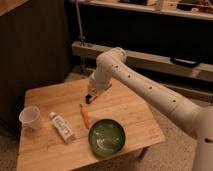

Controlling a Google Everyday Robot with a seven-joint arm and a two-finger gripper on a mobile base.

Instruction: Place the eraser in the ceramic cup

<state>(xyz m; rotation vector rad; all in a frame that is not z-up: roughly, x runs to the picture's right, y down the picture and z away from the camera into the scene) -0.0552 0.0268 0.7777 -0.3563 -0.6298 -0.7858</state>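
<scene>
Well, here is how things stand for you.
Eraser direction: the eraser [88, 101] seems to lie slantwise, with its long axis running from lower left to upper right in the camera view. Its upper end is covered by the gripper.
Eraser look: a small, dark, almost black sliver; you can make out no markings on it.
Eraser place: on the table [135, 120], towards the far edge, just beyond the top end of the orange stick [85, 115] and well apart from the cup [30, 118].
Gripper: the gripper [90, 95] is above the eraser, reaching down-left from the white arm [150, 90]. You cannot tell how wide it stands, nor whether it has hold of the eraser.
Cup: upright near the table's left edge, pale, wider at the rim.
Other things: a white block [62, 127] lies between the cup and the green bowl [106, 137].
</scene>
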